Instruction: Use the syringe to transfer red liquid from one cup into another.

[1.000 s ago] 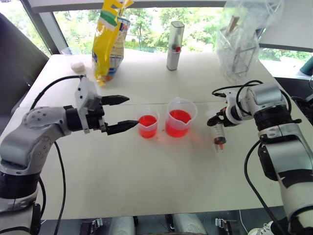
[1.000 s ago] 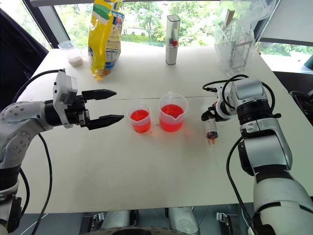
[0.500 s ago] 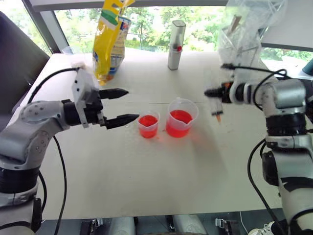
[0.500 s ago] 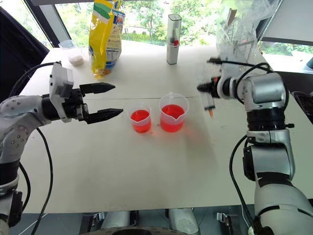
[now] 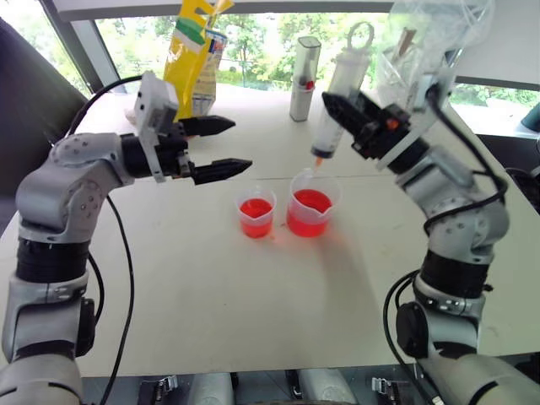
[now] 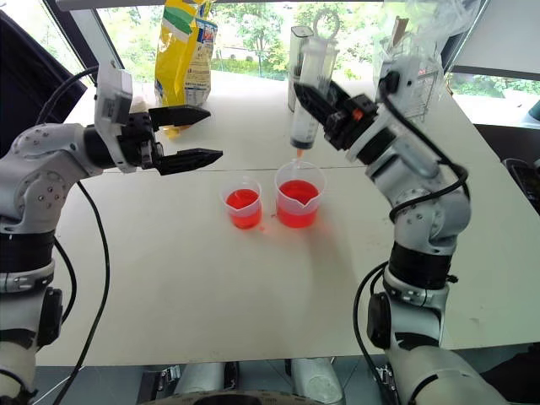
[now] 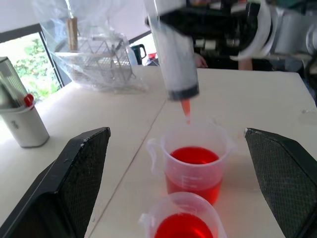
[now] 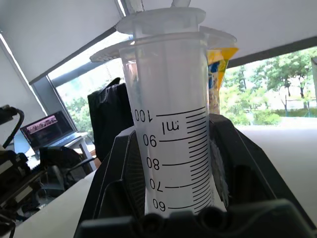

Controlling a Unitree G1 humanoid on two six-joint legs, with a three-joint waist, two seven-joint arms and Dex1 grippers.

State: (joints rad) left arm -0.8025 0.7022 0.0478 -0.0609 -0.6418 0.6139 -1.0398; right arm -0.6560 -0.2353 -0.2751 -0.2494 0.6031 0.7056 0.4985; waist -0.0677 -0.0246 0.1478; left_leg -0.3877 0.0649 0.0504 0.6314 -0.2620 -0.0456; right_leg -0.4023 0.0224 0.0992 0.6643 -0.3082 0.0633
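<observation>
syringe [image 5: 337,93] barrel partly behind right tool [image 5: 348,111]

The syringe [image 5: 336,101], a large clear plastic barrel with a ring-shaped plunger handle at the top and a reddish-orange tip at the bottom, stands nearly upright, leaning slightly, held above the table. Its barrel bears printed graduations up to 100 ml. The tip hangs just above the rim of the larger cup [image 5: 313,203], a wide clear measuring cup with a pouring spout, which stands on the white table. The red liquid [image 5: 311,202], bright and translucent, fills this cup to roughly half. Just beside it stands the smaller cup [image 5: 256,216], narrower and clear, likewise upright and holding red liquid.
</observation>
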